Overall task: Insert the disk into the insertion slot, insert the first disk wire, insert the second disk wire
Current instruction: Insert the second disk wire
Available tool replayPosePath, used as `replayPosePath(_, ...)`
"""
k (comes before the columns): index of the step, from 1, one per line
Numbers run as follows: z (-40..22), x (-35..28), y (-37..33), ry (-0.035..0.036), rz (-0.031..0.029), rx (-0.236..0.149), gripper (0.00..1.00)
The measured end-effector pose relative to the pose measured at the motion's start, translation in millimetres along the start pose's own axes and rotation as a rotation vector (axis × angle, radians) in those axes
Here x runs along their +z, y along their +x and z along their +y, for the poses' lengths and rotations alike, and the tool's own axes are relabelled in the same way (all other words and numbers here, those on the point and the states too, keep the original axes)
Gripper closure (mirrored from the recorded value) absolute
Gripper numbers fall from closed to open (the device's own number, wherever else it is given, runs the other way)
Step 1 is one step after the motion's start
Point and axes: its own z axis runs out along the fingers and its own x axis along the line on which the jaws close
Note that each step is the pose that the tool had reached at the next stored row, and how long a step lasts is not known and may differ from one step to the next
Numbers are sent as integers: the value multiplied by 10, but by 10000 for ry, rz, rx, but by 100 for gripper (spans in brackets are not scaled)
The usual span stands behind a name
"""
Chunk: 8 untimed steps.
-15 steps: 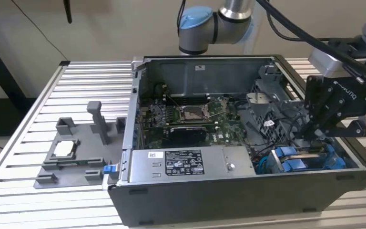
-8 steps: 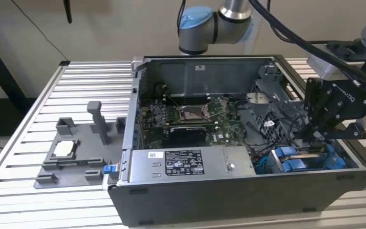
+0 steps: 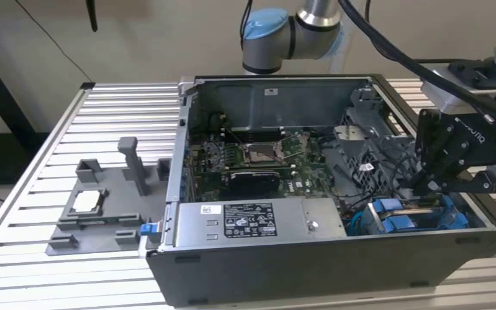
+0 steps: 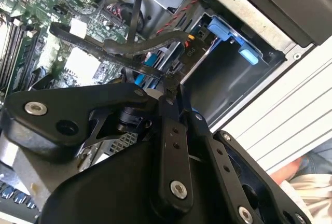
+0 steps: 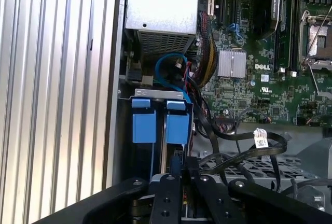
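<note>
Disk (image 5: pixel 165 146) edge-on under pincer (image 5: pixel 179 175).

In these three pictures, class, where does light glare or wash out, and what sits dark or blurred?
In the exterior view, the ribbed table gleams evenly, while the case's front wall stays dark. In the second wrist view, the table slats wash out to white, and the pincer looms dark and soft. In the first wrist view, the blue tabs are brightly lit.
</note>
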Motion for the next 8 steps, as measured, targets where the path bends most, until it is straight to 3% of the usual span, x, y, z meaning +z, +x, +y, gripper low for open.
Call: replayPosePath(8,-10,37,3,3,0,-1,84)
